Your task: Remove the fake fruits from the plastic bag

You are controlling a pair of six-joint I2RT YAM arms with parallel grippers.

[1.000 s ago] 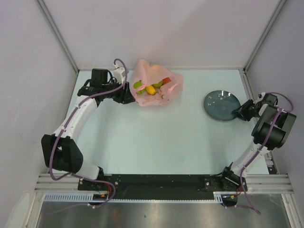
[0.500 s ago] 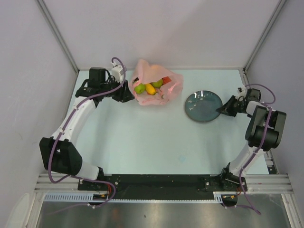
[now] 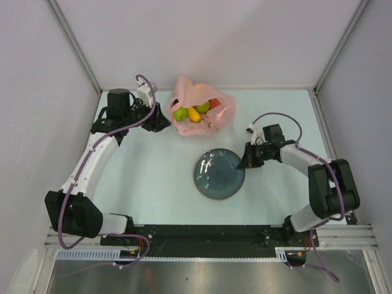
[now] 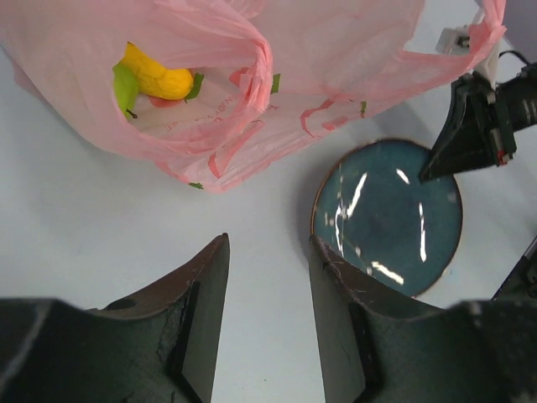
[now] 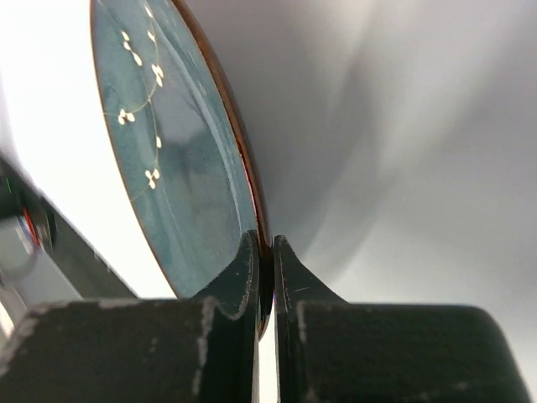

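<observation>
we have not taken any fruit out yet: the fake fruits (image 3: pixel 195 113) all sit inside the plastic bag (image 3: pixel 223 114) at upper centre of the top view. our left gripper (image 4: pixel 267 290) hangs beside its mouth, fingers apart and empty. our right gripper (image 5: pixel 262 264) is clamped on the rim of the dark plate (image 3: pixel 217 177), mid-frame below the bag.

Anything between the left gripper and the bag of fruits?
Nothing visible. The left gripper is open with only bare table between it and the plastic bag, whose mouth shows a yellow fruit. The plate, clamped by the right gripper, sits off to one side.
</observation>
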